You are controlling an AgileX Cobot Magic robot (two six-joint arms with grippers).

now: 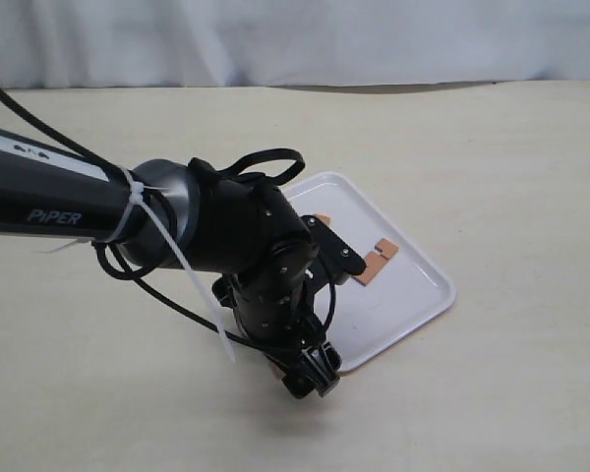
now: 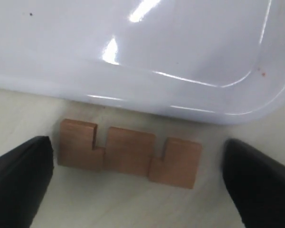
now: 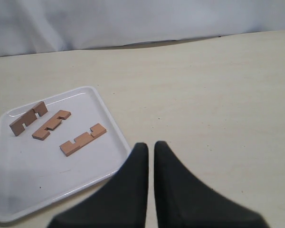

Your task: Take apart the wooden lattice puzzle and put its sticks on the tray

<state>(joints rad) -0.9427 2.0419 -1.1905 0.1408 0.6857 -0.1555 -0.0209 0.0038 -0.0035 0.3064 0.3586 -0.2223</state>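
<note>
No assembled lattice puzzle shows, only separate sticks. One notched reddish-brown stick [image 2: 128, 152] lies flat on the table just outside the rim of the white tray [image 2: 133, 47]. My left gripper [image 2: 133, 190] is open and low over the table, a finger on each side of that stick and clear of it. In the exterior view the left gripper [image 1: 310, 379] sits at the near edge of the tray [image 1: 413, 295]. Three more sticks [image 3: 28, 117] [image 3: 51, 124] [image 3: 83, 139] lie inside the tray [image 3: 38, 180]. My right gripper [image 3: 150, 154] is shut on nothing, above the table beside the tray.
The left arm [image 1: 177, 221] with its looped cables reaches over the tray's left part and hides some of it. Sticks [image 1: 376, 262] show past the arm. A pale curtain [image 1: 295, 39] closes off the far edge of the beige table [image 1: 511, 157].
</note>
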